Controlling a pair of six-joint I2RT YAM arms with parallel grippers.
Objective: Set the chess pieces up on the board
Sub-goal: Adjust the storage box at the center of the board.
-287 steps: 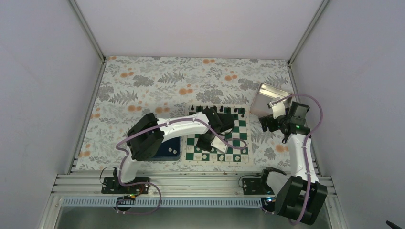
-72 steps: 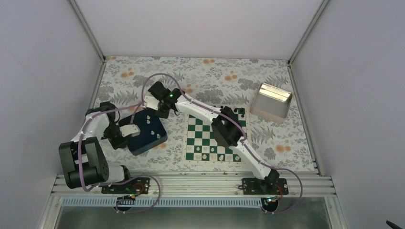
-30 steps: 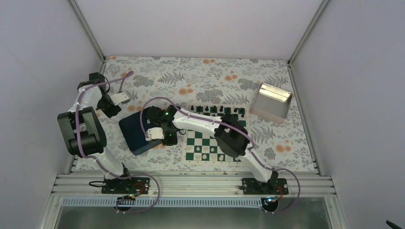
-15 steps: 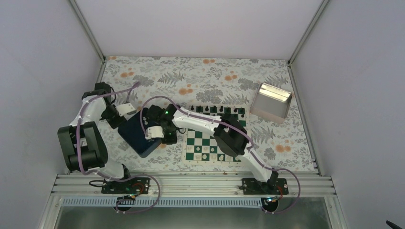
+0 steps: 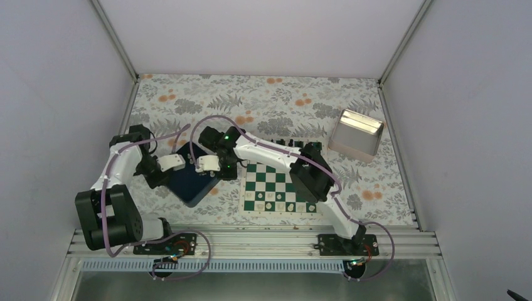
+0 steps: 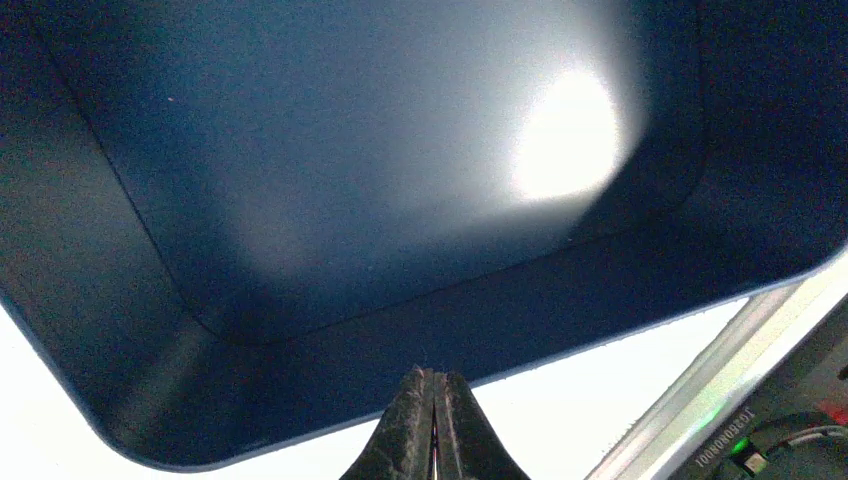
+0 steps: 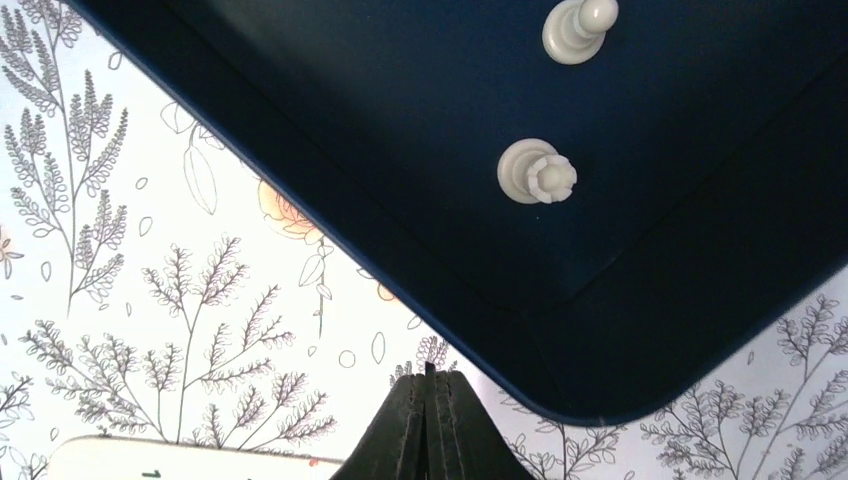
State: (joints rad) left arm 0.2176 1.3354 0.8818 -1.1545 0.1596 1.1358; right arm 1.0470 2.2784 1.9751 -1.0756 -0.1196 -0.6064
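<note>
Pieces inside the navy tray (image 7: 700,250) show clearly only in the right wrist view. Two cream chess pieces (image 7: 538,172) are on its dark floor, one seen from above with a notched crown, the other with a round head, close to the picture's upper edge. The left wrist view looks into another part of the same tray and shows only bare floor with a bright patch of glare. From the top camera small pale pieces show only faintly in the tray.

The top view gives the layout. The tray sits turned like a diamond left of the bench's middle, and the board (image 5: 270,179) lies beside it on the right. More pale pieces stand on the board's nearest rows, and black pieces (image 5: 285,144) line its far edge.

The left gripper (image 5: 170,164) is at the tray's left side. Its fingers are pressed together over the rim — it holds nothing. The right gripper (image 5: 209,164) is at the tray's corner nearest the board. Its fingers are closed with nothing between them, the tips just outside the rim over the flowered cloth (image 5: 282,100).

The right arm passes over the board's far right part and hides several squares. A metal box (image 5: 359,133) stands near the right edge, right beside the board's far right corner.
</note>
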